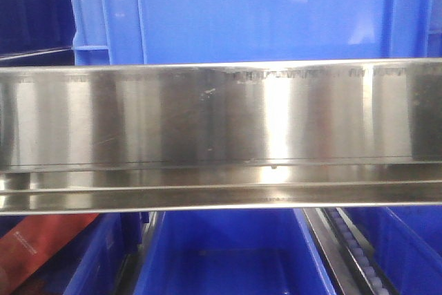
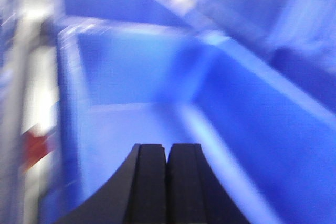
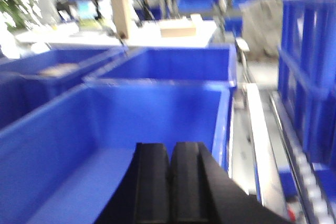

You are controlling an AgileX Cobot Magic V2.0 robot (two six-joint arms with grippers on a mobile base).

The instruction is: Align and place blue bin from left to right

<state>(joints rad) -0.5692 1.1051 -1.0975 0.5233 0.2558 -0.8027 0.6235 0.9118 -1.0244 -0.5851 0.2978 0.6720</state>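
Note:
A blue bin (image 1: 276,12) with a wide flat wall and ribbed corners stands on the shelf above a steel rail in the front view. More blue bins (image 1: 228,253) sit open below the rail. In the blurred left wrist view my left gripper (image 2: 168,148) is shut with nothing in it, hovering over an open blue bin (image 2: 131,77). In the right wrist view my right gripper (image 3: 170,148) is shut and empty, above the inside of another blue bin (image 3: 157,108). Neither gripper shows in the front view.
A broad steel rail (image 1: 221,136) crosses the whole front view. A roller track (image 1: 359,253) runs beside the lower bins. A steel ledge (image 3: 257,129) and a ribbed blue crate wall (image 3: 310,66) lie to the right. A red object (image 1: 34,246) sits lower left.

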